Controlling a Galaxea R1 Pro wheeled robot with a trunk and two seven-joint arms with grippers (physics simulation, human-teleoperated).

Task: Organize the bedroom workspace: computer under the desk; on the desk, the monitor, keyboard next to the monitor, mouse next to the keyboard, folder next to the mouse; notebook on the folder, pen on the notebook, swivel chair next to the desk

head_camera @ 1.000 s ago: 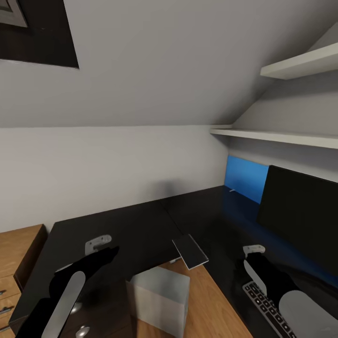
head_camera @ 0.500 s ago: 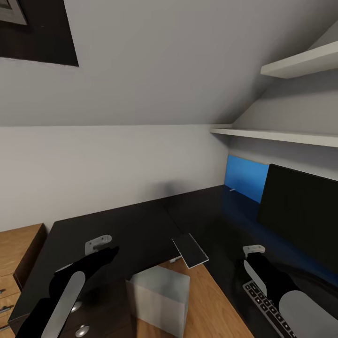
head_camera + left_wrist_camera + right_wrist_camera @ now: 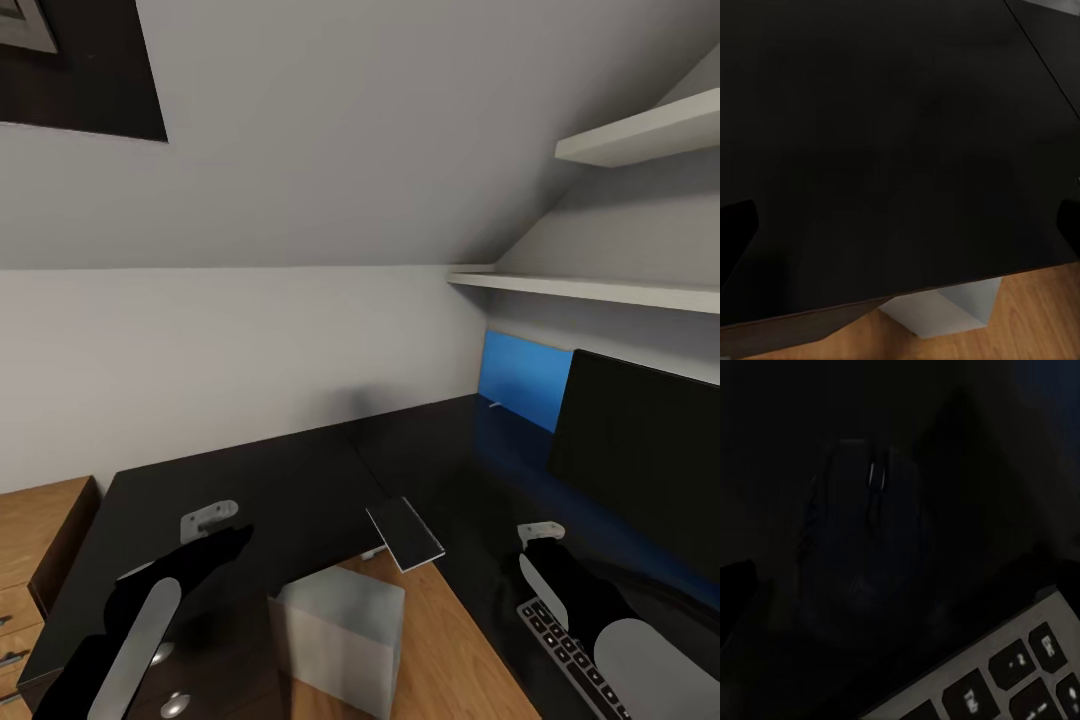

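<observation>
The glossy black desk (image 3: 270, 480) spans the head view. The black monitor (image 3: 640, 460) stands at its right before the blue back panel. A white pen (image 3: 493, 405) lies far back by that panel. The grey notebook (image 3: 405, 535) rests at the desk's inner corner, overhanging the edge. The grey computer (image 3: 340, 640) stands on the floor just below it. My left gripper (image 3: 900, 225) hovers open over bare desk top. My right gripper (image 3: 900, 574) is open above the black mouse (image 3: 862, 540), with the keyboard (image 3: 1005, 675) beside it. The keyboard (image 3: 570, 655) sits under my right arm.
A wooden drawer chest (image 3: 40, 540) stands left of the desk. Two white shelves (image 3: 600, 290) hang on the right wall above the monitor. A dark cabinet with round knobs (image 3: 175, 700) sits under the desk's left wing. Wooden floor (image 3: 450, 660) shows in the desk's inner corner.
</observation>
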